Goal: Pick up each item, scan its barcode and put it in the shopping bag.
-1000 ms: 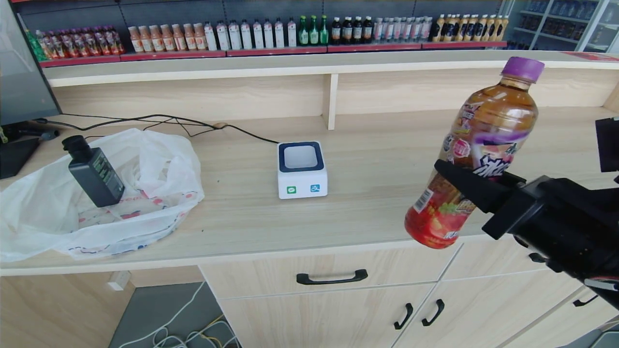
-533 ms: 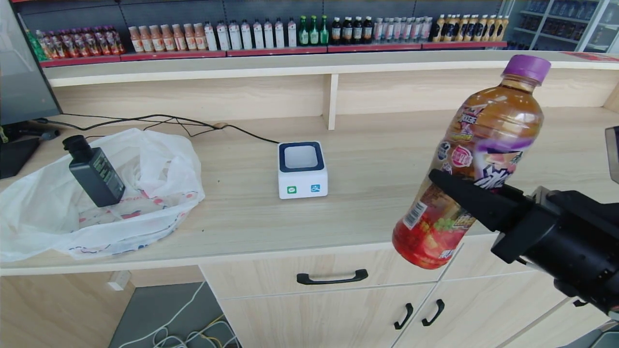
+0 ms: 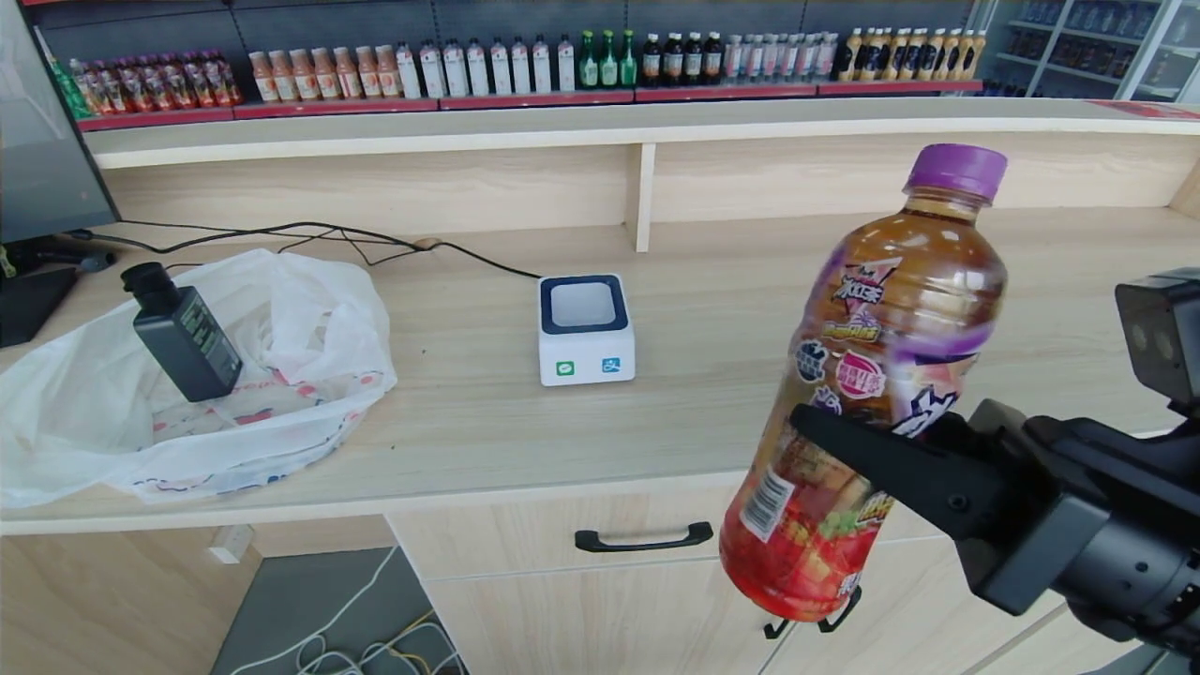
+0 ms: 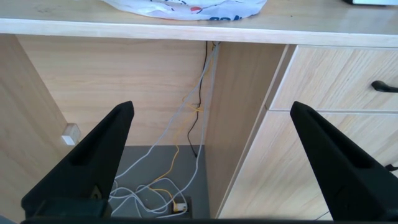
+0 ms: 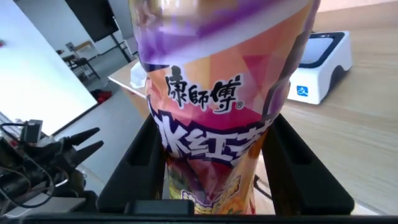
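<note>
This is a shop, seen from its checkout counter (image 3: pixel 712 309). Behind the light wooden counter runs a long red-edged shelf (image 3: pixel 525 97) lined with rows of bottled drinks (image 3: pixel 487 66), grouped by kind. More stocked racks (image 3: pixel 1078 37) stand at the far right, too distant to tell their goods. On the counter sit a small white scanner (image 3: pixel 585 328) on a cable and a plastic shopping bag (image 3: pixel 319 319). A dark screen (image 3: pixel 42 141), probably the till's, stands at the left edge.

The bottle (image 5: pixel 217 124) loses its cap in right wrist view; head view's edge clips the shopping bag (image 3: pixel 309 319).
</note>
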Available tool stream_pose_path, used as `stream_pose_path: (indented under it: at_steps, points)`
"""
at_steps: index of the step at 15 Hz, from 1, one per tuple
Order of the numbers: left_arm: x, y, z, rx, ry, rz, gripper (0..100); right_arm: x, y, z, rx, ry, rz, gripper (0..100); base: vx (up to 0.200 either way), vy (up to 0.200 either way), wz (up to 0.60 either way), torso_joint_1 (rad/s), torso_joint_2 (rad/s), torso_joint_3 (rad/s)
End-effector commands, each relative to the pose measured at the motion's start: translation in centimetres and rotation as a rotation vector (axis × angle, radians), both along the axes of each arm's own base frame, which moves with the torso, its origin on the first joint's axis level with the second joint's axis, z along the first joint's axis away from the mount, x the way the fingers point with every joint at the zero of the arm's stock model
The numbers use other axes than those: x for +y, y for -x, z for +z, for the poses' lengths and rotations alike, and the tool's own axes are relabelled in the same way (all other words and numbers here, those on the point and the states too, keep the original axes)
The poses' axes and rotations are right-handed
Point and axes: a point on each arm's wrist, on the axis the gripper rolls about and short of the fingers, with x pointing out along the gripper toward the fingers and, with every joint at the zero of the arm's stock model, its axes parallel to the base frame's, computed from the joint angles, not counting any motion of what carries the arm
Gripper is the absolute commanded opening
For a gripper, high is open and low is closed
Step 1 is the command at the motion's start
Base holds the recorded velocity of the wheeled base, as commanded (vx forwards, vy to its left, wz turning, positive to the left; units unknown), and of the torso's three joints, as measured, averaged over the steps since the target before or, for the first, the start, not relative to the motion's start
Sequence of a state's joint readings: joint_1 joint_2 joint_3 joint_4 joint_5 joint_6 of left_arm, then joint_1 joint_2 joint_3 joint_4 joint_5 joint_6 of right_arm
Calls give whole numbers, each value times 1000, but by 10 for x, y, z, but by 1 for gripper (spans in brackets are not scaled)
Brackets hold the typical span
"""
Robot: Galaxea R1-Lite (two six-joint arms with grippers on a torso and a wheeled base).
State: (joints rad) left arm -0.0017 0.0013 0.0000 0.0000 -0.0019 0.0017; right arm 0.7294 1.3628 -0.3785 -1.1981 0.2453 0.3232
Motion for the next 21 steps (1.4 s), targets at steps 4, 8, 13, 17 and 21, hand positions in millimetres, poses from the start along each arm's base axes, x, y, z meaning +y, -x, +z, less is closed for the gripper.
stream_pose_path:
  at_steps: [4, 8, 13, 17, 21]
  points:
    - [0, 0, 0, 0, 0, 1, 100, 11, 13, -3, 62, -58, 170, 0, 0, 0, 0, 0, 0, 0]
    - [0, 0, 0, 0, 0, 1, 100, 20, 24, -1, 110, -167, 289, 0, 0, 0, 0, 0, 0, 0]
    - [0, 0, 0, 0, 0, 1, 100, 28, 24, -1, 151, -266, 395, 0, 0, 0, 0, 0, 0, 0]
    - [0, 0, 0, 0, 0, 1, 100, 37, 27, 4, 175, -290, 455, 0, 0, 0, 0, 0, 0, 0]
    - [0, 0, 0, 0, 0, 1, 100, 45, 26, 19, 190, -354, 501, 0, 0, 0, 0, 0, 0, 0]
